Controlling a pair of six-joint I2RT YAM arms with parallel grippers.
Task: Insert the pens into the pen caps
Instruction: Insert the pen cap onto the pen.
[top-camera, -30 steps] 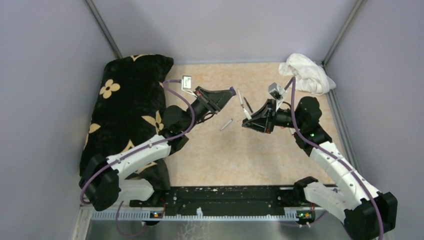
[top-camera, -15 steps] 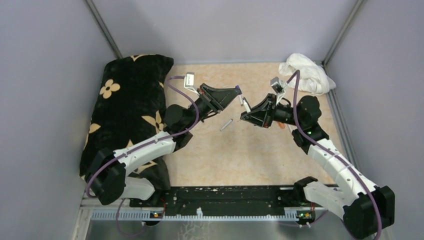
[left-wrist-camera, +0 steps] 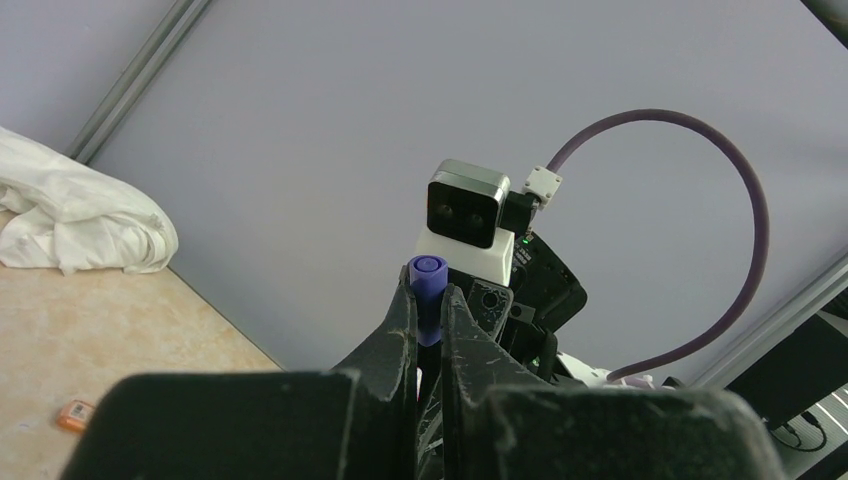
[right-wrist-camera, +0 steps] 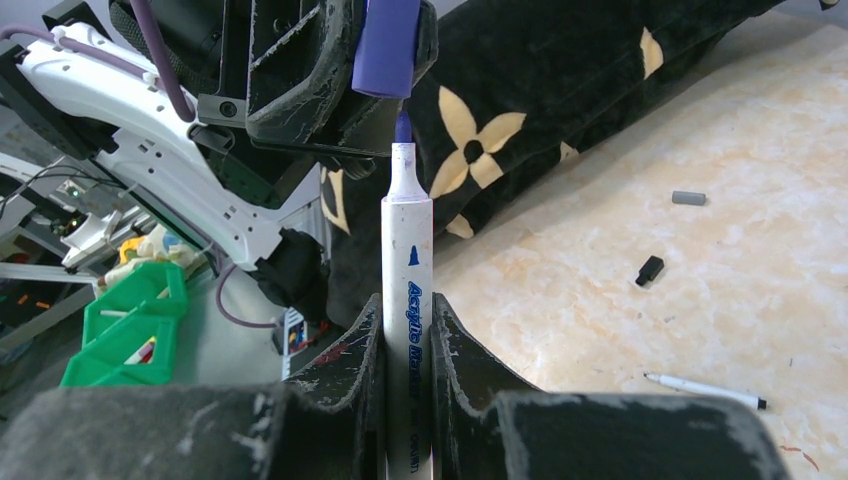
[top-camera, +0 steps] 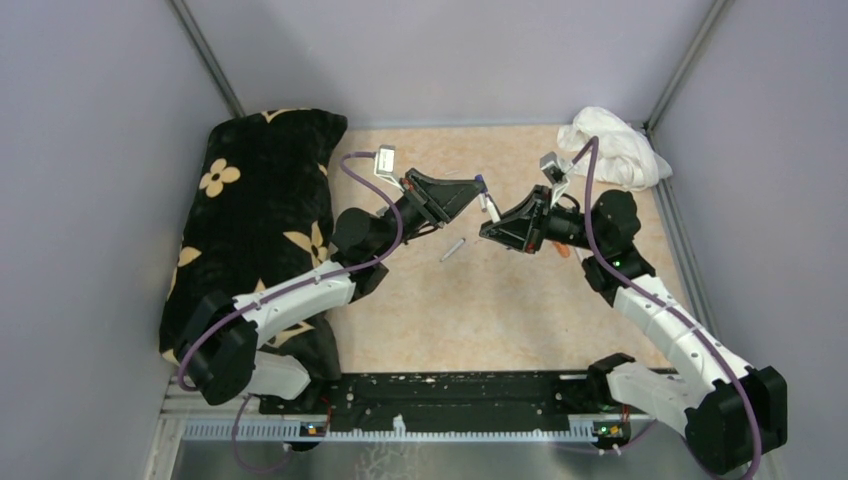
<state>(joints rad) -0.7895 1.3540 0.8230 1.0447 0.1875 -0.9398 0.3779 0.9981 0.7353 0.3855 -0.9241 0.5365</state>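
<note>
Well to the right of the black plush cushion with tan flower shapes, raised above the beige marbled table, we see the short blue-purple plastic pen cap. It is pinched between the two black fingers of the left gripper, with one end poking out past the fingertips. Facing its other end is the white-barrelled marker pen with blue lettering, clamped at mid-barrel by the right gripper, whose jaws press on both sides of it. The pen's blue nib lines up with the cap's mouth and sits right at it; we cannot tell whether it has entered. Flat on the table, a little out from the cushion, lie a small grey cap, then a small black cap slightly farther off. Farther still is a thin white pen with a dark tip. A small orange piece rests on the table beyond the right arm, well apart from the cushion. A crumpled white cloth is bunched in the far corner, across the table from the cushion.
</note>
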